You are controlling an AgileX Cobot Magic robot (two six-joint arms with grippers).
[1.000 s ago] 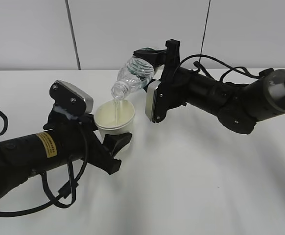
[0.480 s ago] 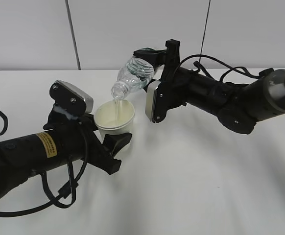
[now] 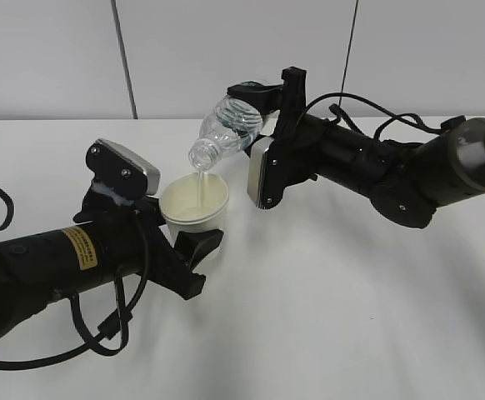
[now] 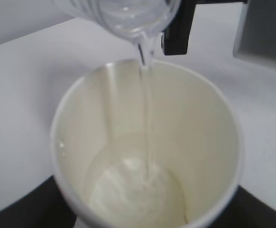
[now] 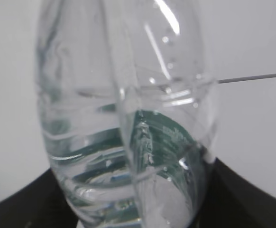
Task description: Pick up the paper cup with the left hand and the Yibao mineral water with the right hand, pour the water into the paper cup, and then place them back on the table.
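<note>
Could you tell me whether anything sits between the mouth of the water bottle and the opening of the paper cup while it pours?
Nothing visible does. The Yibao mineral water is tilted neck-down above the paper cup, and the stream falls straight into its open top.

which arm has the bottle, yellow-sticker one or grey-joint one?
The grey-joint right arm: its gripper clamps the tilted bottle. The yellow-sticker left arm holds the cup.
</note>
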